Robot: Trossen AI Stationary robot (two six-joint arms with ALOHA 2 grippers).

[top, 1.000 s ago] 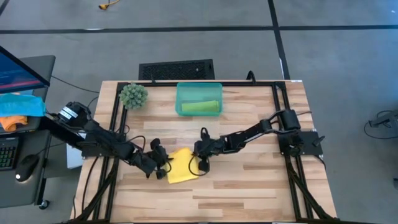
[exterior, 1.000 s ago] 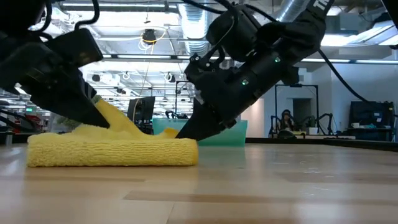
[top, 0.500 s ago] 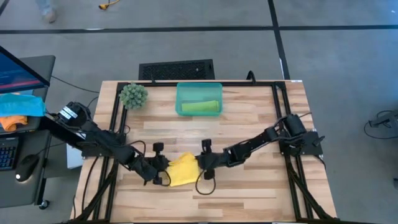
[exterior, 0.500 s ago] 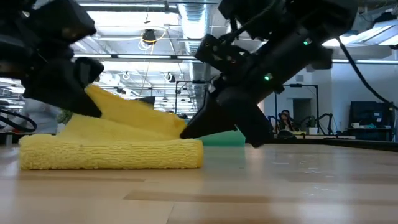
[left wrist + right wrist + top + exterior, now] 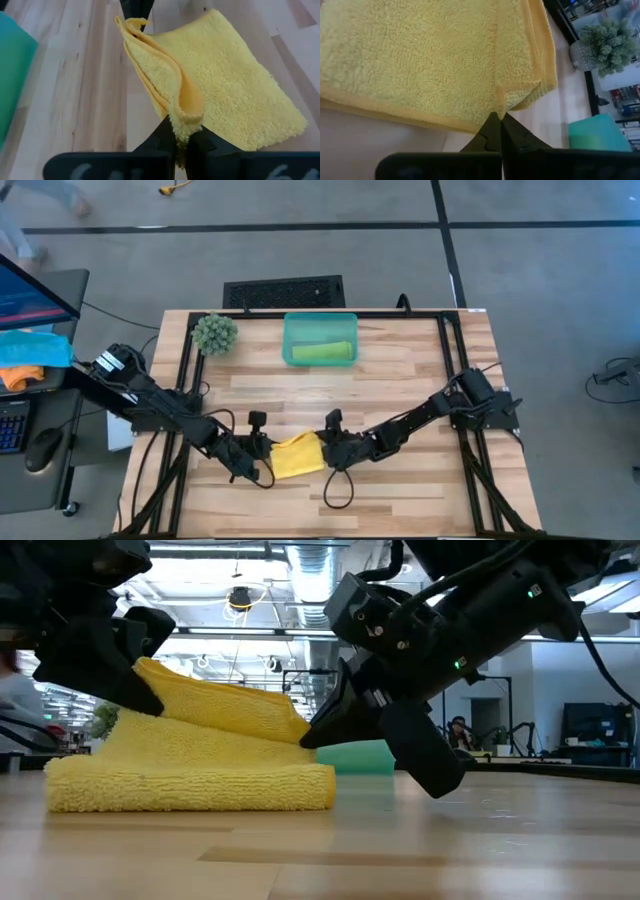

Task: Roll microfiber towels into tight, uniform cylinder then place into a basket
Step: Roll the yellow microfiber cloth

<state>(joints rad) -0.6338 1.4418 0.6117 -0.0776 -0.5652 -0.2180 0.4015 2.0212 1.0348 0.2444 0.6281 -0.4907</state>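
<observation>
The bright yellow towel lies folded near the table's near edge, its lower layers flat on the wood. My left gripper is shut on the towel's left end. My right gripper is shut on its right end. Between them the upper fold is raised above the lower layers. The teal basket stands at the far middle, with the lime green towel rolled up inside it. My left gripper pinches the left corner of the raised fold between its two fingers, over several layers, coming slanting down from the table's left. That corner is lifted; the rest lies on the table. My right gripper pinches the right corner of the raised fold between its two fingers, slanting down from the table's right. The corner is held just above the lower layers.
A round green spiky plant ball stands at the far left of the table. Black frame rails run along the table's sides. Blue and orange cloths lie on a side desk to the left. Bare wood lies between the towel and the basket.
Both grippers have gone toward the table's near edge, staying shut on the yellow towel's ends. The held fold has been carried over the lower layers and lifted higher, while the lower layers have stayed flat on the table.
</observation>
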